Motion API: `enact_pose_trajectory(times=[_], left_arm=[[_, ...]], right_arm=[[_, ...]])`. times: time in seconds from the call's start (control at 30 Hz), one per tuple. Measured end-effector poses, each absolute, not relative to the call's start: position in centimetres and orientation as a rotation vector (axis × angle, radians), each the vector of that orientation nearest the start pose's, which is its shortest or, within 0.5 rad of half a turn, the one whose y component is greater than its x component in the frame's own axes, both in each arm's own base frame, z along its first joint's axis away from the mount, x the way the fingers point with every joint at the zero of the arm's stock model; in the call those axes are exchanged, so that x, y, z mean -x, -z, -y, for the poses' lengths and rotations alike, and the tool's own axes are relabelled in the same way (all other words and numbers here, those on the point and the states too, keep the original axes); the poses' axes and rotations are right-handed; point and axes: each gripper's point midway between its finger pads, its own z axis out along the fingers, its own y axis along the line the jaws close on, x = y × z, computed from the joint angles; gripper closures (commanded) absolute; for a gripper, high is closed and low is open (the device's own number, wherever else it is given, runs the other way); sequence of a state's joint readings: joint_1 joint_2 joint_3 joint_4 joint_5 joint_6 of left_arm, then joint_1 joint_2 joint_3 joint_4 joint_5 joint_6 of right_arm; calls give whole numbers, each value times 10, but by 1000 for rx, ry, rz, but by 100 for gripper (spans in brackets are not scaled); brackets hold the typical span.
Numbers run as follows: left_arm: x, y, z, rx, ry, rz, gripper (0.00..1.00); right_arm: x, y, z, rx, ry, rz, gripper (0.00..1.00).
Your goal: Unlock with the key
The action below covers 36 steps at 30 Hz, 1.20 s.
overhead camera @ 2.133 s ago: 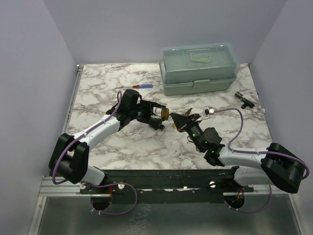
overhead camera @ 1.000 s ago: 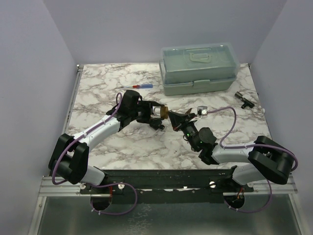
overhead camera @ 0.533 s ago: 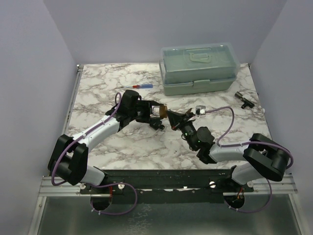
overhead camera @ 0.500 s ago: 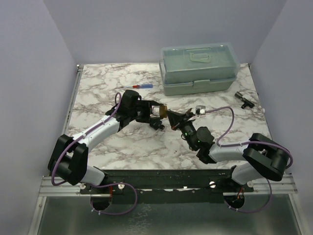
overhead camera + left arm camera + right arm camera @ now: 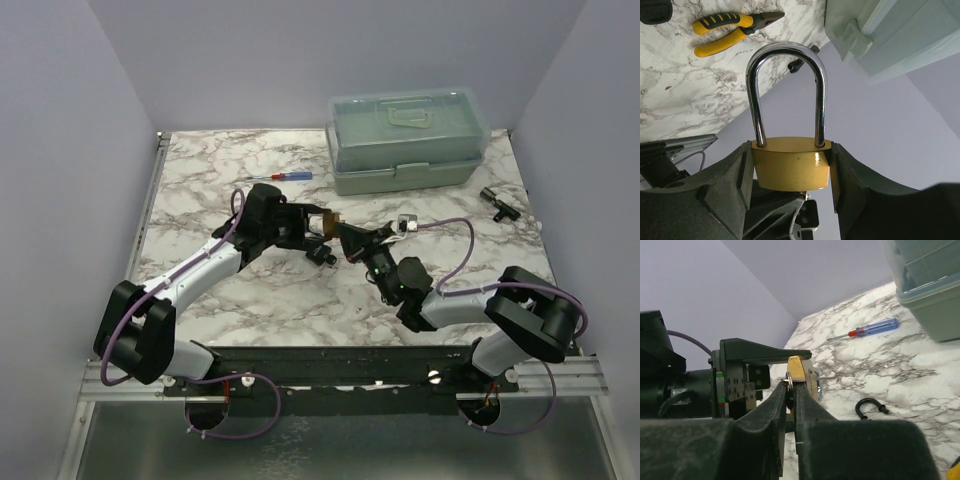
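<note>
My left gripper [image 5: 316,228] is shut on the body of a brass padlock [image 5: 324,226] and holds it above the table. In the left wrist view the padlock [image 5: 790,167] sits between the jaws with its steel shackle [image 5: 787,85] closed and pointing away. My right gripper [image 5: 346,237] is shut on the small silver key [image 5: 789,383], whose ring shows at the fingertips. In the right wrist view the key's blade lies against the keyhole end of the padlock [image 5: 801,371]. I cannot tell how far it is inserted. A sliver of the key [image 5: 808,194] shows under the padlock.
A grey-green toolbox [image 5: 408,140] stands at the back right. A red-and-blue screwdriver [image 5: 285,177] lies behind the left arm. Yellow-handled pliers [image 5: 732,27] lie on the marble. A small black U-shaped lock [image 5: 870,407] lies near the grippers, and a black object [image 5: 497,203] near the right edge.
My right gripper has moved left with the key, closing the gap until the key meets the padlock's underside. The left gripper kept hold of the padlock and tilted it a little.
</note>
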<state>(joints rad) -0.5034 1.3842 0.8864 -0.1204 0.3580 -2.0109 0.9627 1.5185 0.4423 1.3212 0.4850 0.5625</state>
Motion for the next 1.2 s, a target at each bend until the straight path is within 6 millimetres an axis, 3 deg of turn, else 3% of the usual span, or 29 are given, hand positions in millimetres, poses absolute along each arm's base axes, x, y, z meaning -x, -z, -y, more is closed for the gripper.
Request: enact_pose_trajectory(times=[0.13, 0.27, 0.4, 0.63, 0.8, 0.93, 1.07, 1.2], left_arm=[[-308, -192, 280, 1693, 1522, -2185, 100], [-301, -183, 274, 1692, 1520, -2195, 100], [-301, -177, 261, 1700, 1508, -2180, 100], [-307, -175, 241, 1665, 1475, -2139, 100], [-304, -164, 234, 1520, 1364, -2216, 100], [-302, -162, 233, 1368, 1299, -2290, 100], [-297, -160, 230, 1237, 1231, -2356, 100], [-294, -157, 225, 1149, 1164, -2390, 100]], right_arm=[[-284, -220, -310, -156, -1003, -1416, 52], [-274, -216, -312, -124, -1020, -1486, 40], [-260, -232, -308, -99, -1068, -1510, 34], [-228, -241, -308, 30, -1123, -1665, 33], [-227, -233, -314, 101, -998, -1883, 33], [-227, -226, -326, 203, -920, -2011, 41], [-222, -205, -332, 305, -860, -2118, 54], [-220, -185, -338, 378, -824, -2192, 60]])
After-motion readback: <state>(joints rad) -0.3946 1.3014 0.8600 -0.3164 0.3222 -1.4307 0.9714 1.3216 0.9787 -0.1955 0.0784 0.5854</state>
